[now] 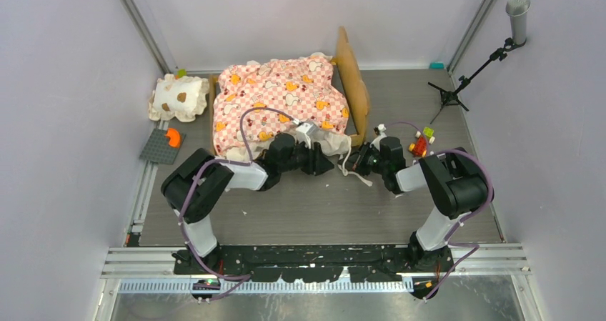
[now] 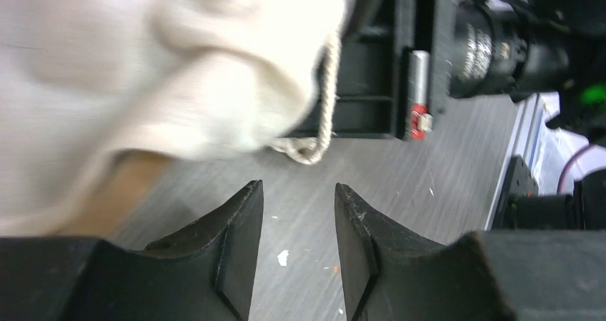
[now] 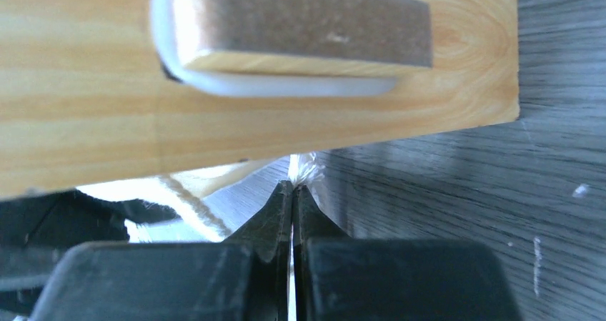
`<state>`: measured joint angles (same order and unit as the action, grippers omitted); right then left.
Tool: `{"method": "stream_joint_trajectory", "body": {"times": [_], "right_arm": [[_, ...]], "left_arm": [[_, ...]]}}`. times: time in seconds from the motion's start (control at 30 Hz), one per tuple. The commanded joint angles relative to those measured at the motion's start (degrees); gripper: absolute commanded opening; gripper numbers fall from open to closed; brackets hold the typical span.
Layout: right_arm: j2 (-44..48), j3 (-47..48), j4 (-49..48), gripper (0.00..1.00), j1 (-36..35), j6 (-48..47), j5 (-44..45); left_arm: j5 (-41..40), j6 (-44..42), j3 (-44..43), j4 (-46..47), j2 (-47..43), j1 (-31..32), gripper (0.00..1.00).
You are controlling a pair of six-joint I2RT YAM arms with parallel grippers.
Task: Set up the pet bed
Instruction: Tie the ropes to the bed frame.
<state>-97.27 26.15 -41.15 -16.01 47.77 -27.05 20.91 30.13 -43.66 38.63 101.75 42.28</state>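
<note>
The pet bed [image 1: 279, 96] stands at the back centre, its pink checkered mattress rumpled over the light-wood frame [image 1: 355, 85]. In the right wrist view the frame's wooden side [image 3: 107, 121] fills the top. A cream cord [image 1: 349, 165] hangs from the mattress's near right corner onto the table. My right gripper [image 1: 359, 161] [image 3: 293, 185] is shut on the cord's frayed white end [image 3: 306, 168], just under the wood. My left gripper [image 1: 327, 165] [image 2: 296, 185] is open and holds nothing, just below the cream ruffle [image 2: 179, 71] and a loop of the cord [image 2: 325, 96].
A cream spotted pillow [image 1: 179, 98] lies at the back left. A grey plate with an orange piece [image 1: 163, 146] sits in front of it. Small coloured toys [image 1: 421, 146] lie by the right arm. A microphone stand [image 1: 472, 71] is at the back right.
</note>
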Motion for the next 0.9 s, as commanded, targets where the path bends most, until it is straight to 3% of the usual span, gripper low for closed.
{"method": "stream_joint_trajectory", "body": {"times": [0.0,0.17,0.87], "right_arm": [[0.1,-1.0,-6.1,0.01,0.0,-0.7,-1.5],[-0.4,-1.0,-7.1,0.01,0.0,0.1,-2.3],[-0.3,-1.5,-11.1,0.01,0.5,7.5,-3.1]], "left_arm": [[-0.2,7.4,-3.0,-1.3,0.3,-3.3,0.40],[1.1,7.6,-4.9,-1.4,1.7,-3.4,0.33],[4.1,9.5,-4.6,4.3,7.3,-2.2,0.30]]}}
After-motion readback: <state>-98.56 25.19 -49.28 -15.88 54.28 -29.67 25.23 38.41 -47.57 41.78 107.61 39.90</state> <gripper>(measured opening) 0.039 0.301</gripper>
